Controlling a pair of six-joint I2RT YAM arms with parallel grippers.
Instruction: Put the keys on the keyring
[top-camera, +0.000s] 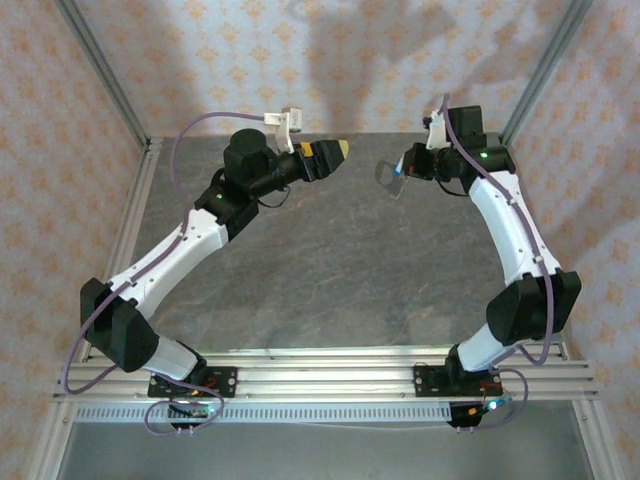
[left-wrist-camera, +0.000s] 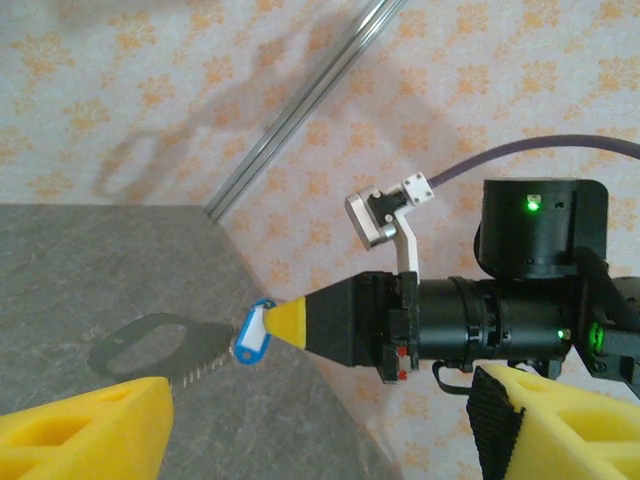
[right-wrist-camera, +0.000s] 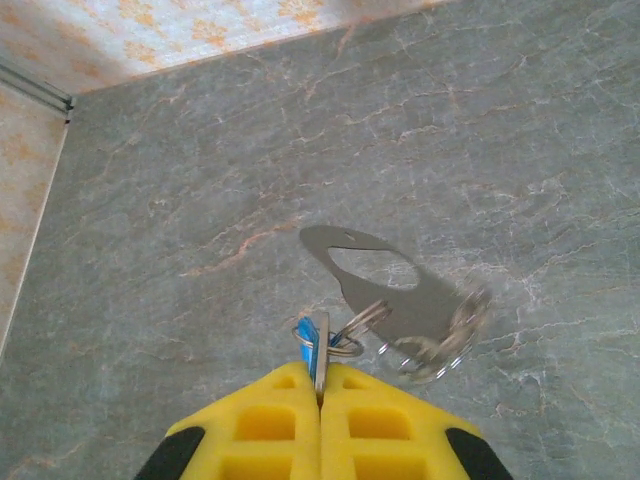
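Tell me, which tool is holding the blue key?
The right tool: it is pinched shut on the key. The left tool is open and holds nothing.

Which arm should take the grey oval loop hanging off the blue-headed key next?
Probably left. The left gripper is open, empty and facing the flat grey oval keyring loop. The right gripper is shut on the small blue-headed silver key, so it's busy.
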